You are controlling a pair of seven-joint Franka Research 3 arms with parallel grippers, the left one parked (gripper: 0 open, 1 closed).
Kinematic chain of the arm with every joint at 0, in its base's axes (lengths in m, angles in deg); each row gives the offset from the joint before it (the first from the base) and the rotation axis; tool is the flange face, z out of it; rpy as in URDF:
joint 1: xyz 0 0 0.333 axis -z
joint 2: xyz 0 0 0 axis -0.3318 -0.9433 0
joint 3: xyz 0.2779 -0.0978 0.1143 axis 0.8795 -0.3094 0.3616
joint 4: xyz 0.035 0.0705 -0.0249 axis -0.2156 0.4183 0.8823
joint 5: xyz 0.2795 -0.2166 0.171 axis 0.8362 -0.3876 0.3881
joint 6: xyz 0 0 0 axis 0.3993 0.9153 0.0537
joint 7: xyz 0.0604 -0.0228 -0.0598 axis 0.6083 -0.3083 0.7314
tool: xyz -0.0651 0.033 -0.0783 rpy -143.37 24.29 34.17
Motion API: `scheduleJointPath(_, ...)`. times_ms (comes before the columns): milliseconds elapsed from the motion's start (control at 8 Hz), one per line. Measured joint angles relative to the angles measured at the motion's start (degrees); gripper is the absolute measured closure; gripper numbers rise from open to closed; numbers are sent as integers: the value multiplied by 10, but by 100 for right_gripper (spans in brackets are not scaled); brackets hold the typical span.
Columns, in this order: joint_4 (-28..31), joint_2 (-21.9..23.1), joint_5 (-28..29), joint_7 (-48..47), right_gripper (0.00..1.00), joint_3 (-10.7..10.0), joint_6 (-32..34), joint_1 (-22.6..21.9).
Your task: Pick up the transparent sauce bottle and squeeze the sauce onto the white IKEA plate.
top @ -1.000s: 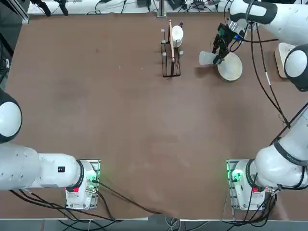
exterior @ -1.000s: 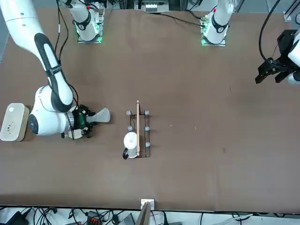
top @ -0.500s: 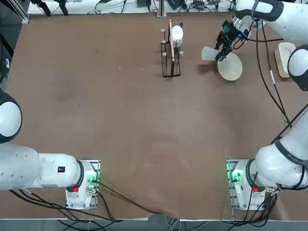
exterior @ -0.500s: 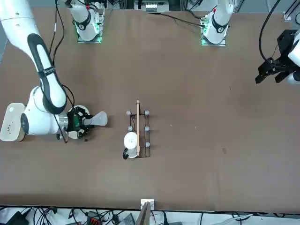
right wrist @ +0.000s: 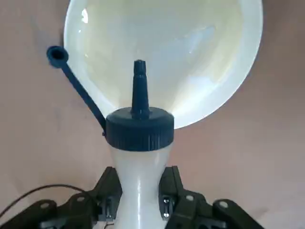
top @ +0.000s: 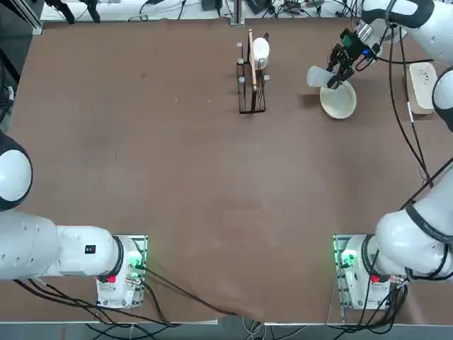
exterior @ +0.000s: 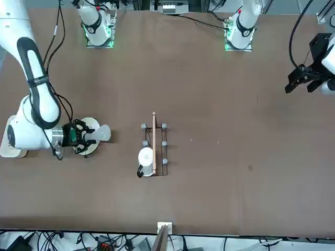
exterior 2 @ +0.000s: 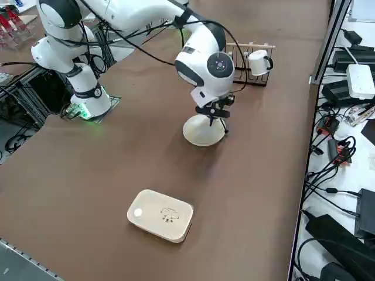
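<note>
In the top view, the right gripper (top: 340, 69) sits at the upper right of the frame, clamped on the sauce bottle (top: 318, 76), which is tipped nozzle down beside the upper left rim of the white plate (top: 338, 101). A wire rack (top: 250, 79) with a wooden bar and a white mug stands further left, and a white box (top: 422, 76) rests at the right edge. In the front view the gripper (exterior: 77, 137) is at the lower left, the bottle (exterior: 99, 133) jutting right over the plate's (exterior: 89, 123) edge. The right side view shows the plate (exterior 2: 203, 131) below the wrist, but the bottle is hidden there. In the wrist view the fingers (right wrist: 177, 184) pinch the bottle's waist (right wrist: 139, 176), and the blue nozzle (right wrist: 138, 86) (its cap hanging open on a strap) points over the plate (right wrist: 209, 52). The risk, as I judge it, is aim: the nozzle sits near the rim, so a squeeze could send sauce onto the table. The brown table (top: 177, 177) is bare, with cables along the edges.
</note>
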State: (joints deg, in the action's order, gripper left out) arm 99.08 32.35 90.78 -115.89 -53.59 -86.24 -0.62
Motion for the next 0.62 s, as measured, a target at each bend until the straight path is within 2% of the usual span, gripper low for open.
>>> scheduleJointPath(625, 10, 18, 11, 61, 56, 0, 70, 50)
